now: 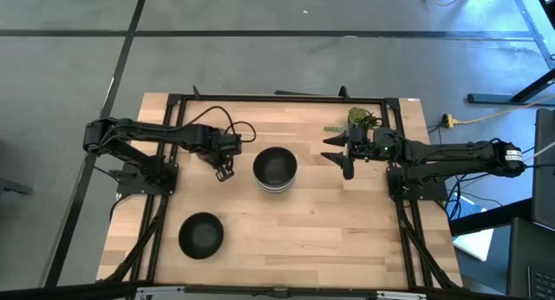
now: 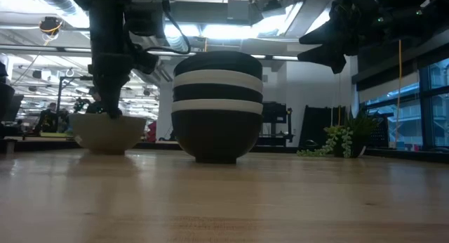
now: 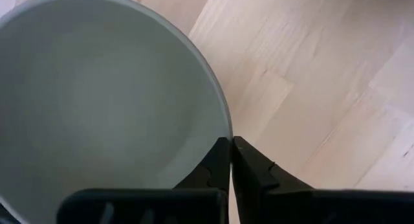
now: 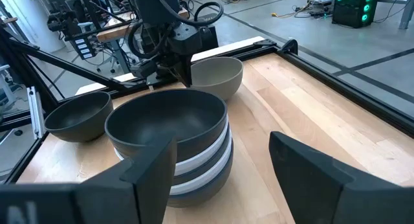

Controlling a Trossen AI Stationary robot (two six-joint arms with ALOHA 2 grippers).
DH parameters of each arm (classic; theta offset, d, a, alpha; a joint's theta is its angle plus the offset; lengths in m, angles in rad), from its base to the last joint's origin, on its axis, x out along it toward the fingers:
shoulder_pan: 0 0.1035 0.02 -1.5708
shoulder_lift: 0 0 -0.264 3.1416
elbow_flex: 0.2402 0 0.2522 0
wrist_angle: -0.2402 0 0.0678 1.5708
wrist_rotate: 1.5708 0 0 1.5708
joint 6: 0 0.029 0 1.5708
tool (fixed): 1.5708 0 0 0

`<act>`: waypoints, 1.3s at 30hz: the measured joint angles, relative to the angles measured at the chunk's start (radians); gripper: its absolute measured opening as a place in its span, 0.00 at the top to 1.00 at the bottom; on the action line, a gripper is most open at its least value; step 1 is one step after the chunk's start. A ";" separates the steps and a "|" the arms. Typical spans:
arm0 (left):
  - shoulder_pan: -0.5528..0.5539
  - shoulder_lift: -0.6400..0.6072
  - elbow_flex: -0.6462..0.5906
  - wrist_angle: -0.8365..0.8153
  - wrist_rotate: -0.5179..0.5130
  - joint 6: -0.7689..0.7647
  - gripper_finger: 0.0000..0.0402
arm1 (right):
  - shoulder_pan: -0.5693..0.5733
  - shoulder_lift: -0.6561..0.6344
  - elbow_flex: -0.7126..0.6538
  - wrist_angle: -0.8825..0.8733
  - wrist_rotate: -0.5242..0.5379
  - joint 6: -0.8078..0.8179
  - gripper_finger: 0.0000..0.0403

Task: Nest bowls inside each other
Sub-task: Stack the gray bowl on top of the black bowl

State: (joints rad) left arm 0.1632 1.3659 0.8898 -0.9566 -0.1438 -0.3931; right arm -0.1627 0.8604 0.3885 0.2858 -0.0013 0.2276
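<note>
light wooden plank table (image 1: 347, 239) with a black frame along its edges carries the work area; grey floor surrounds it, and the low view shows a lit hall beyond.

stack of nested bowls (image 1: 276, 170) – position: near the table centre. the low view shows a matte black bowl at the base, two white rims as bands above it, and black bowls between and on top (image 2: 217, 106). the right wrist view confirms a black bowl uppermost (image 4: 167, 123).

single matte black round bowl (image 1: 201, 235) – position: on the table's near-left area, well apart from the stack, upright, nothing touching it.

grey-green round bowl (image 4: 217, 77) – position: on the table just beside the stack, on the left arm's side. in the high view it is largely hidden under the left arm.

left gripper (image 3: 231, 160) – position: at the grey-green bowl's rim (image 3: 194, 56). state: fingers pressed together, clamped on the rim wall, one finger inside the bowl and one outside. the low view shows this arm coming down onto the bowl (image 2: 106, 133), which rests on the table.

right gripper (image 1: 347, 157) – position: raised above the table to the right of the stack, not touching any bowl. state: fingers (image 4: 310, 169) spread wide, nothing between them.

small green plant sprig (image 1: 362, 120) – position: at the table's far-right edge, behind the right gripper.
</note>
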 joint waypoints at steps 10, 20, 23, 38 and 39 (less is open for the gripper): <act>0.002 -0.024 0.161 -0.136 -0.042 0.049 1.00 | 0.000 0.000 0.000 -0.001 0.000 -0.004 0.38; -0.018 -0.077 0.452 -0.131 -0.048 0.152 1.00 | 0.000 0.000 0.000 -0.003 0.000 -0.001 0.38; -0.052 -0.077 0.520 -0.106 -0.044 0.191 1.00 | 0.000 0.000 0.000 -0.006 0.000 -0.001 0.38; -0.213 0.057 0.549 0.082 0.031 0.240 1.00 | 0.000 0.000 0.000 -0.015 0.000 0.002 0.38; -0.214 0.074 0.549 0.057 0.020 0.237 1.00 | 0.000 0.000 0.000 -0.016 0.000 0.002 0.38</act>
State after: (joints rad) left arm -0.0509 1.4399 1.4384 -0.8992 -0.1242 -0.1563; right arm -0.1624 0.8608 0.3885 0.2699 -0.0017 0.2299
